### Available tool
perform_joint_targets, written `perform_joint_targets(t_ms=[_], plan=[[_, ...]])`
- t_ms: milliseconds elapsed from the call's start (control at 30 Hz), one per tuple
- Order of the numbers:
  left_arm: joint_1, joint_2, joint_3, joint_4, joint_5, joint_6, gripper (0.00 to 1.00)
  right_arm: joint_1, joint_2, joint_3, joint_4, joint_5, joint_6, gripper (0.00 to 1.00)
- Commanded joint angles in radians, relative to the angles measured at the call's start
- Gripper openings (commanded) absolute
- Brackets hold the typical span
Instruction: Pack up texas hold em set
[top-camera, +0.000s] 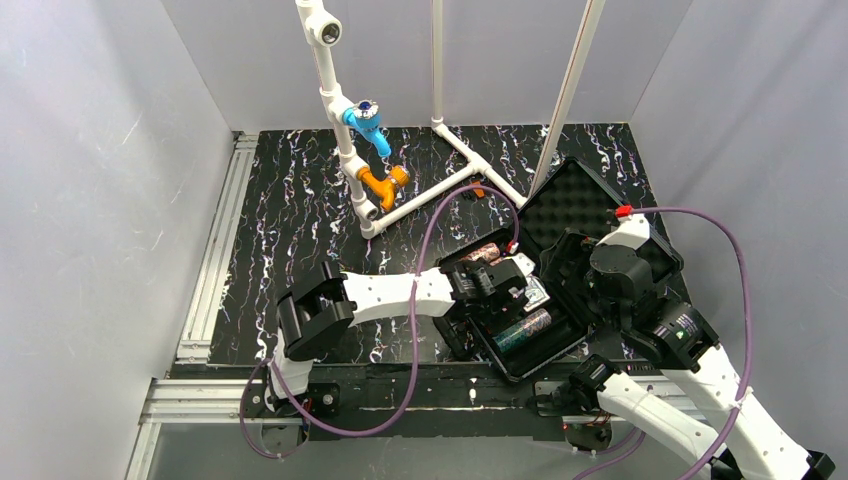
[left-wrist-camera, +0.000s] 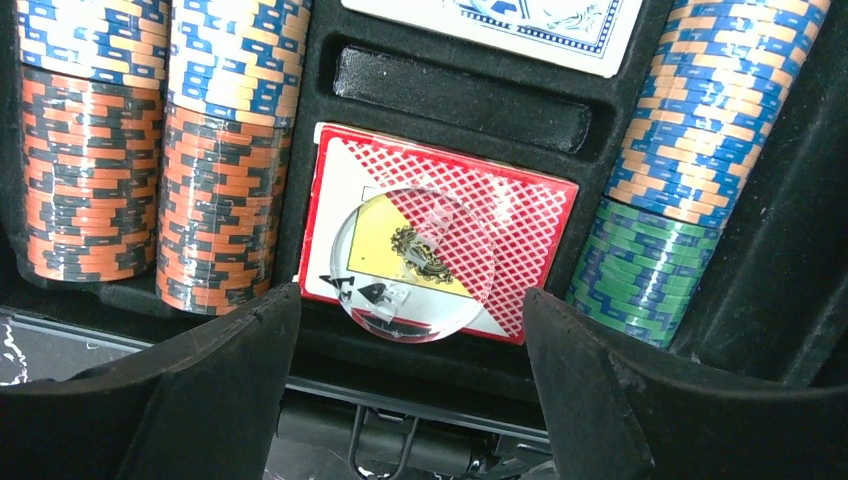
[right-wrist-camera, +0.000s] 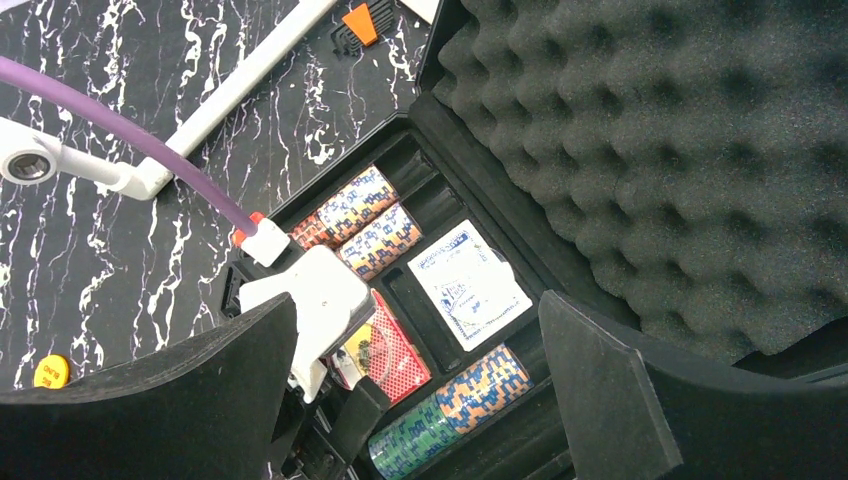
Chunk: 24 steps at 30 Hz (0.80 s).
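The black case (top-camera: 470, 345) lies open at the near right, its bumpy foam lid (top-camera: 580, 200) tipped back. Its tray holds red-brown chip rolls (left-wrist-camera: 90, 190), a green roll (left-wrist-camera: 640, 280), a blue-and-white card deck (left-wrist-camera: 500, 25) and a red card deck (left-wrist-camera: 520, 230). A clear round disc (left-wrist-camera: 412, 265) lies flat on the red deck. My left gripper (left-wrist-camera: 412, 290) hangs open just above that deck's near edge, nothing between its fingers. My right gripper (right-wrist-camera: 420, 295) is open higher up over the case, looking down on the left gripper's white body (right-wrist-camera: 310, 300).
The white pipe frame (top-camera: 345, 120) with blue and orange fittings stands at the back of the black marbled table. An orange disc (right-wrist-camera: 50, 372) lies on the table left of the case. Another orange piece (right-wrist-camera: 358, 22) sits by the pipe's foot. Purple cables arc over both arms.
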Motion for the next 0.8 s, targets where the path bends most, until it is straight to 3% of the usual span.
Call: perform_joint_targets(t_ms=[0,233,767], plan=[[-0.006,-0.105,-0.021,-0.007,-0.001,-0.006,0.81,0.002,-0.019,0.0,0.007,0.014,0.0,0.98],[-0.008,-0.213,-0.064,-0.037,-0.036,-0.02,0.82,0.002,-0.02,0.007,0.002,0.019,0.0,0.98],[-0.008,-0.53,-0.284,-0.15,-0.213,-0.124,0.98,0.002,0.029,0.0,0.058,-0.029,0.002,0.98]])
